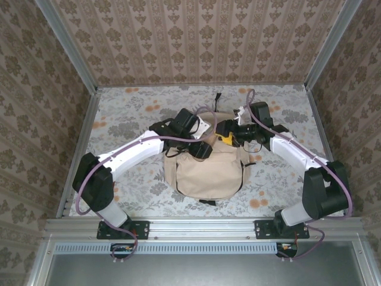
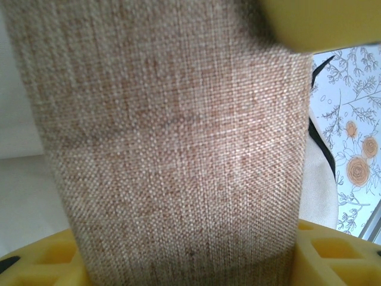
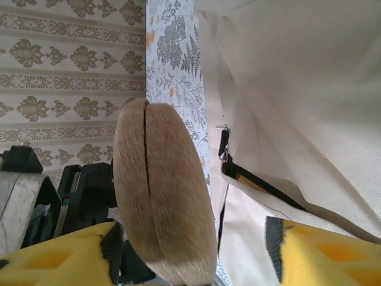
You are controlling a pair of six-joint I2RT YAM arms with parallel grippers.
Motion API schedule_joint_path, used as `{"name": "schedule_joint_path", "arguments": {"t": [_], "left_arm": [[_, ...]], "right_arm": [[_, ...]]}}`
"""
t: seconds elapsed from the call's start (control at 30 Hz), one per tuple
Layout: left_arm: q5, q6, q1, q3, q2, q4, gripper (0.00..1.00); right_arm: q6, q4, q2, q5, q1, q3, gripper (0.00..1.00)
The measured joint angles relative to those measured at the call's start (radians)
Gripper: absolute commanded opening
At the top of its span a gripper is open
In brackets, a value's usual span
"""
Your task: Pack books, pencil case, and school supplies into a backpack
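The case [image 3: 159, 202] hangs over the far end of the pack [image 1: 208, 176], off the table [image 1: 119, 113] and just beside the pack's zip [image 3: 256, 186]. The left gripper [image 2: 187, 265] has its fingers pressed on a tan woven cloth that runs up between them. The lens is too close to be sure, but by its weave, coarser than the pack's smooth cream cloth, I judge it to be the case.

Held this way, the case turns a rounded end and its seam toward the right gripper [image 3: 193, 253]. That gripper's fingers [image 3: 65, 262] stand spread on either side of the case. One is just beside it, perhaps touching; the other is well apart from it and nearer the pack. It looks like a hand-over, or a steadying by both arms above the pack's mouth, with no grip by the right as yet.

The zip gap shows as a narrow dark slit with the pack's cloth folded over it. The case looks thicker than the slit, so the mouth probably needs spreading first. Both wrists crowd close together over the pack's far end, so sideways moves there risk a knock. The freer room lies beyond the pack toward the wall [image 1: 196, 42] and out along its flanks.
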Motion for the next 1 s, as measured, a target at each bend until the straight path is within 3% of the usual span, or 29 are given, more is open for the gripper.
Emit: {"name": "schedule_joint_path", "arguments": {"t": [0.13,0.2,0.27,0.37,0.5,0.63,0.87,1.0], "left_arm": [[-0.001,0.004,-0.002,0.0,0.0,-0.009,0.43],[-0.006,0.003,-0.002,0.0,0.0,-0.014,0.52],[-0.009,0.003,0.0,0.001,0.0,-0.014,0.67],[-0.013,0.0,-0.001,0.001,0.0,-0.014,0.79],[-0.033,-0.017,0.0,0.002,0.0,-0.013,0.85],[-0.058,-0.064,0.012,0.002,-0.001,-0.013,0.85],[-0.139,-0.341,0.032,0.007,0.016,0.009,0.66],[-0.183,-0.504,0.031,0.069,0.11,-0.005,0.56]], "right_arm": [[0.021,0.034,0.024,-0.021,0.009,0.004,0.44],[0.029,0.051,0.026,-0.025,0.011,0.005,0.36],[0.037,0.053,0.026,-0.021,0.011,0.005,0.32],[0.044,0.054,0.02,0.008,0.01,0.003,0.3],[0.044,0.043,-0.039,0.121,-0.014,-0.038,0.29],[0.035,0.011,-0.158,0.239,-0.064,-0.09,0.28],[0.007,-0.045,-0.367,0.386,-0.147,-0.179,0.28],[-0.01,-0.1,-0.433,0.454,-0.161,-0.206,0.28]]}}
